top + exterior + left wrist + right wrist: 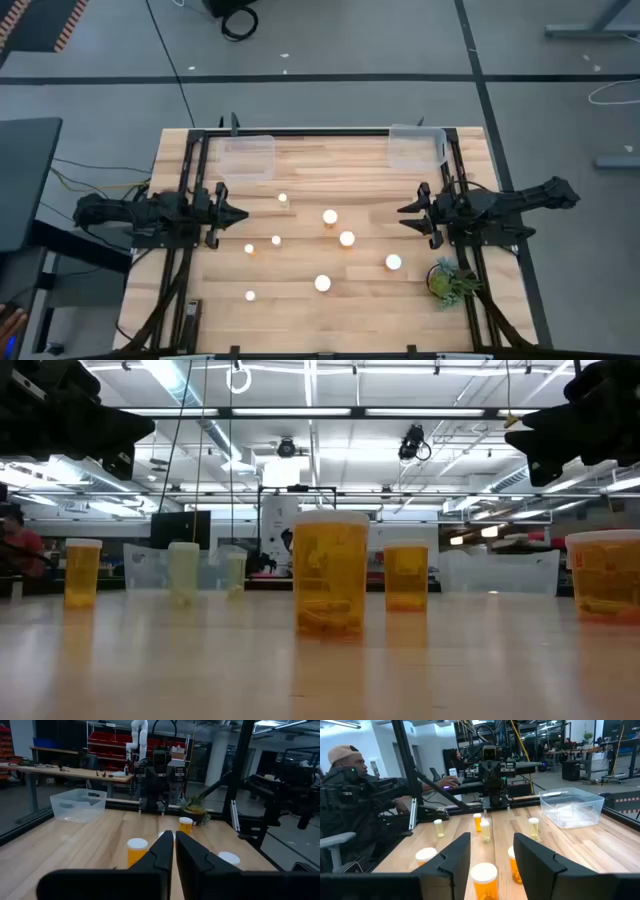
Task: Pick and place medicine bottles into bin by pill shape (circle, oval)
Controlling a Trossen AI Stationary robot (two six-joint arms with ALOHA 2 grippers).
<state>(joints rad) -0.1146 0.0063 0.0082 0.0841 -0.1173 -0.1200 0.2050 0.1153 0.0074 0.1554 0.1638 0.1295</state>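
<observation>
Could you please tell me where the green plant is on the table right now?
In the high view, the green plant sits near the table's front right corner, below the right gripper, with a medicine bottle just left of it.

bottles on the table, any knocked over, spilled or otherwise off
Nothing stands out. All eight medicine bottles stand upright with caps on, scattered across the table, none tipped or spilled. Both clear bins sit square at the far edge, with no bottle in them. The left gripper hangs shut and the right gripper part open at the sides.
</observation>
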